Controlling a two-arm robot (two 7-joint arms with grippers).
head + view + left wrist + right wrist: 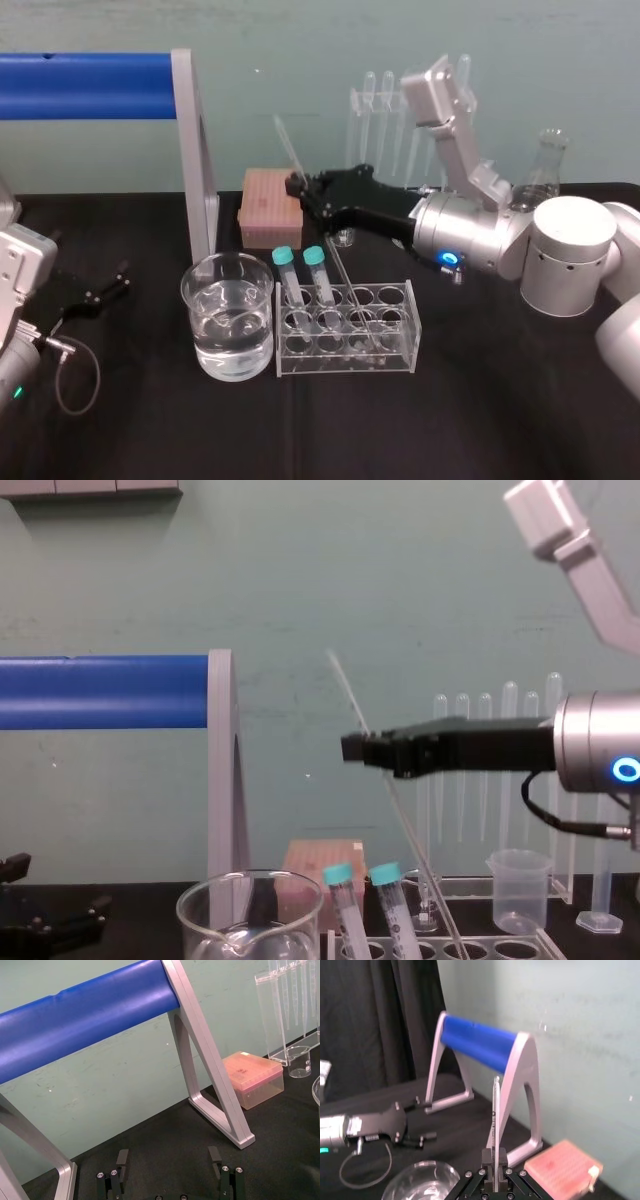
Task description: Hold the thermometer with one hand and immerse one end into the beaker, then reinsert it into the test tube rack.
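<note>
Currently R claw [297, 187] clamps tilted thermometer [341, 266], tip in test tube rack [408, 340]; L claw [120, 279] wide, left of rack.

Beyond the right gripper [296, 186] fingertips, the grey frame leg [197, 160] blocks sideways travel. The pink tip box [268, 208] sits low beneath them. Teal-capped tubes [290, 280] crowd the thermometer [346, 690] below the grip. Above the beaker [192, 300], open air.
</note>
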